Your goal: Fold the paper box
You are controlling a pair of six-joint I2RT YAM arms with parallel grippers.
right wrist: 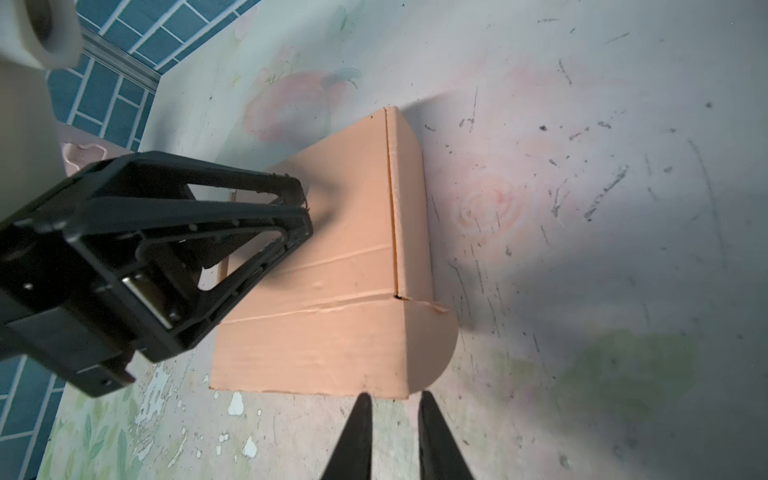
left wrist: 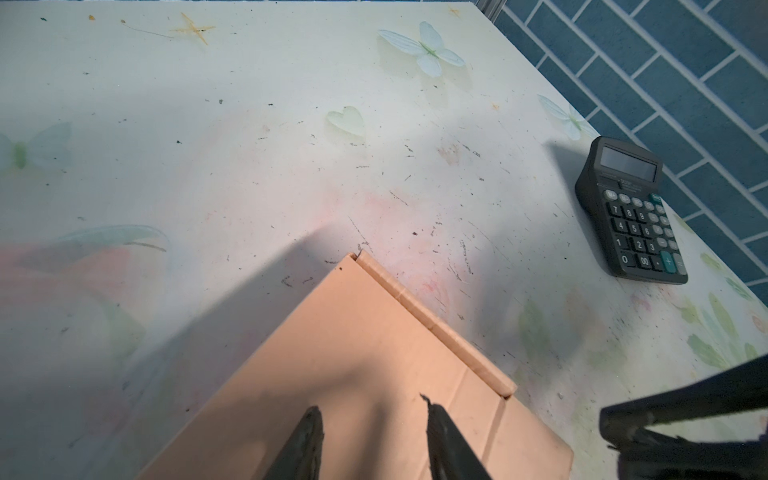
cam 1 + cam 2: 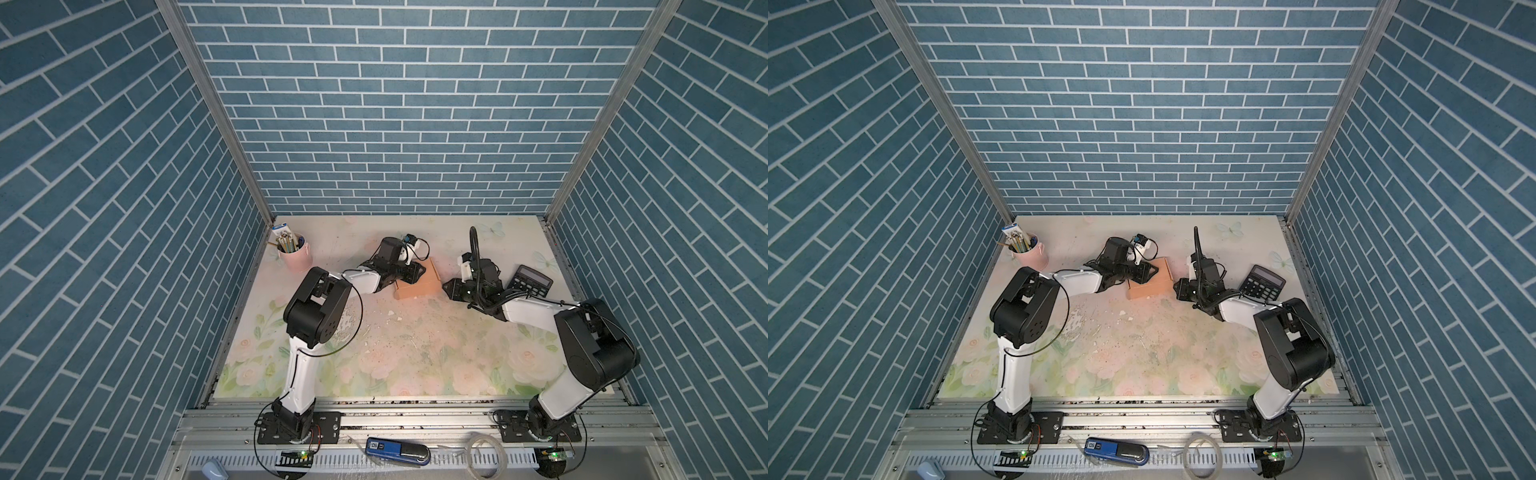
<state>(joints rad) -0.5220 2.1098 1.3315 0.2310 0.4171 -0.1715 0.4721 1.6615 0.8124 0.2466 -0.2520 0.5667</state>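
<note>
Paper box [image 3: 424, 283], closed. Left gripper [image 2: 370, 405] held over its top, jaws parted, empty. Right gripper [image 1: 395, 395] placed beside it, jaws narrowly parted.

1. The table [image 3: 415, 340] has a pale floral top with printed roses, leaves and butterflies. It is scuffed and speckled with dark marks.
2. The paper box [image 3: 419, 284], plain tan cardboard, lies flat on the table just past the centre, toward 12 o'clock in both top views. A rounded flap [image 1: 436, 353] sticks out at one end, down on the surface.
3. A black calculator [image 3: 530, 280] lies at about 2 o'clock, near the table's edge and well apart from the box.
4. A pink cup [image 3: 296, 253] stands upright at about 10 o'clock, holding pencils.
5. Small white flakes [image 3: 390, 312] are scattered near the centre, just toward 6 o'clock from the box.
</note>
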